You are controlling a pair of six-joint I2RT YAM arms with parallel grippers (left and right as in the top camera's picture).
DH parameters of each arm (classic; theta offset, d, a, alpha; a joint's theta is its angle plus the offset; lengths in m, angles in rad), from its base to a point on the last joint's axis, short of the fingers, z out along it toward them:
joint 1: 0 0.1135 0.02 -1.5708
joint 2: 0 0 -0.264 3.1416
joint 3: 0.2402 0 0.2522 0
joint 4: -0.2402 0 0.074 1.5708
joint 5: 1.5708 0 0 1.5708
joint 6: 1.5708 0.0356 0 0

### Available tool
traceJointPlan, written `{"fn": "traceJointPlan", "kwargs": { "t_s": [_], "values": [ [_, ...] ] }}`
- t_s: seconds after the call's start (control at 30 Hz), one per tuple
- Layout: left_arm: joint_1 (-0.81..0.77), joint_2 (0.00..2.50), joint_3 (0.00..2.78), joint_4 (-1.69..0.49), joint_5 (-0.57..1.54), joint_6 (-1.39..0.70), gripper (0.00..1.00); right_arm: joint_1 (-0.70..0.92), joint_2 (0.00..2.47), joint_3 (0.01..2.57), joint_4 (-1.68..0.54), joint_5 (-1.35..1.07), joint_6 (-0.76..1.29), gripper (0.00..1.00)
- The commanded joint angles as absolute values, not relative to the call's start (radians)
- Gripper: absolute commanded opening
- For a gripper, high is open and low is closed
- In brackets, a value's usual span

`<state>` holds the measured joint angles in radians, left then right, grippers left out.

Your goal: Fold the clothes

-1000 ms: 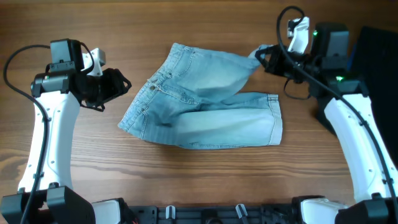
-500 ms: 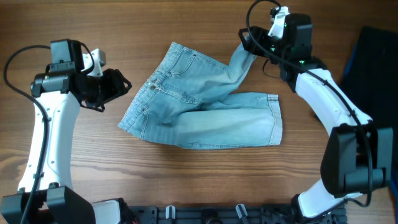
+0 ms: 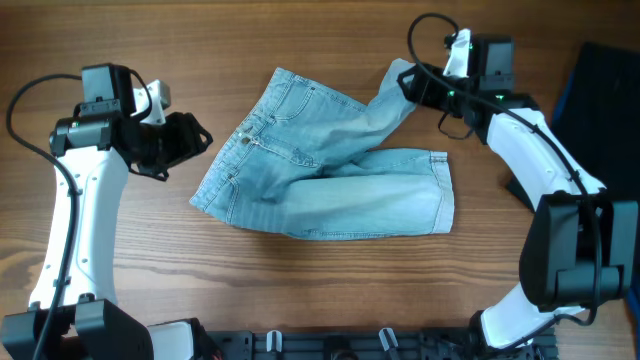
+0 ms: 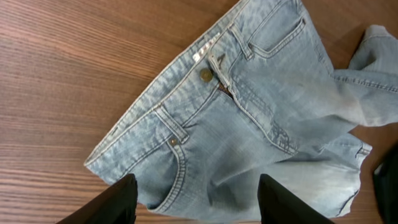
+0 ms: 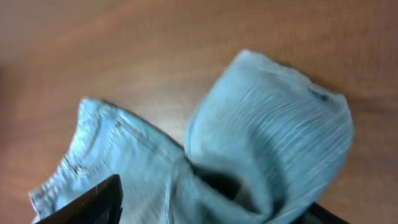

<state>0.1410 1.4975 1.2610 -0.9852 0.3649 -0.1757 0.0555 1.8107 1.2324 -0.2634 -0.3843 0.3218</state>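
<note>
The clothes, a pair of faded light blue denim shorts (image 3: 330,180), lie front side up mid-table, waistband to the upper left. One leg (image 3: 392,95) is bunched and stretched out to the upper right. My right gripper (image 3: 415,88) is at that leg, open. In the right wrist view the leg's hem (image 5: 267,124) billows between the wide-apart fingers of the right gripper (image 5: 214,200). My left gripper (image 3: 195,140) hovers left of the waistband, apart from the cloth and open. In the left wrist view the left gripper (image 4: 199,205) frames the pocket and the fly button (image 4: 206,74).
A dark cloth (image 3: 600,90) lies at the table's right edge behind the right arm. Bare wood (image 3: 300,280) surrounds the shorts. The arm bases stand along the front edge (image 3: 330,345).
The right gripper carried the leg leftward over the shorts, then opened its jaws and drew back slightly to the right. The left arm has stayed in place.
</note>
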Motion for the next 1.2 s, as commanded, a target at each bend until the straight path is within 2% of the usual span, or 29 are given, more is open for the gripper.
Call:
{"fn": "traceJointPlan", "kwargs": {
  "t_s": [0.0,0.2,0.37,0.57,0.67,0.8,0.9,0.97,1.03,1.17],
  "values": [
    [0.131,1.488,1.273,-0.987,0.366,-0.16,0.68,0.055,1.824,1.24,-0.324,-0.392,0.258,0.78],
    [0.055,1.488,1.273,-0.981,0.366,-0.114,0.73,0.055,1.824,1.24,-0.419,-0.393,0.258,0.8],
    [-0.036,1.516,1.273,-0.944,0.335,-0.112,0.74,0.055,1.824,1.24,-0.426,-0.392,0.253,0.69],
    [-0.12,1.613,1.273,-0.832,0.321,-0.112,0.77,0.059,1.824,1.24,-0.436,-0.238,0.213,0.73],
    [-0.15,1.69,1.273,-0.784,0.331,-0.112,0.75,0.058,1.826,1.24,-0.452,-0.13,0.208,0.74],
    [-0.189,1.798,1.273,-0.728,0.328,-0.112,0.68,0.059,1.83,1.237,-0.43,-0.243,0.216,0.72],
    [-0.21,1.887,1.273,-0.663,0.319,-0.112,0.59,0.062,1.856,1.237,-0.364,-0.292,0.308,0.53],
    [-0.21,1.923,1.273,-0.655,0.293,-0.12,0.51,0.062,1.86,1.237,-0.329,-0.293,0.313,0.26],
    [-0.21,1.953,1.273,-0.671,0.249,-0.12,0.44,0.059,1.842,1.243,-0.31,-0.292,0.249,0.17],
    [-0.21,1.991,1.273,-0.709,0.2,-0.12,0.34,0.056,1.722,1.272,-0.373,-0.26,0.165,0.13]
  ]
}}
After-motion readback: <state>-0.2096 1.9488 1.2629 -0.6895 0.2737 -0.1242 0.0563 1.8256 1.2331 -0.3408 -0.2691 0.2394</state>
